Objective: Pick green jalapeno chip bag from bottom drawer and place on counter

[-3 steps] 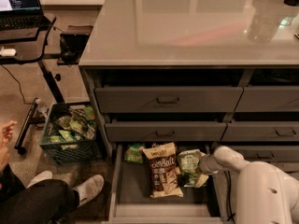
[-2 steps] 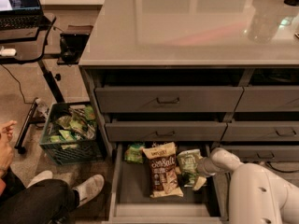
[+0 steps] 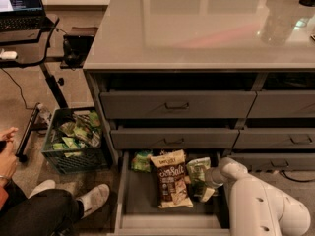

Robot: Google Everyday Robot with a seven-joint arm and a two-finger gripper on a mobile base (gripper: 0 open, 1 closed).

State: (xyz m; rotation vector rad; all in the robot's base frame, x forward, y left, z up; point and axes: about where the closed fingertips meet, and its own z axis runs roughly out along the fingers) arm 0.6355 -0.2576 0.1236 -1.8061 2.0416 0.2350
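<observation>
Green jalapeno chip bag [image 3: 198, 177] flat in bottom drawer [image 3: 142, 208], 3 o'clock of brown bag [image 3: 170, 180] reading "Sea Salt". Long axis 12-to-6, print unreadable. My jaws at its 3 o'clock edge, state: cannot tell.

The white arm [image 3: 261, 208] has shifted a little to the left since one second ago. It now fills less of the near right corner and covers more of the right side of the bottom drawer [image 3: 140, 200]. Its round wrist joint [image 3: 231, 169] sits slightly more left and a bit nearer than before. The gripper [image 3: 210, 179] has come in closer, against the right edge of the green jalapeno chip bag [image 3: 197, 173]. At the left edge of the scene, the person's hand [image 3: 7, 151] has dropped a little lower.
</observation>
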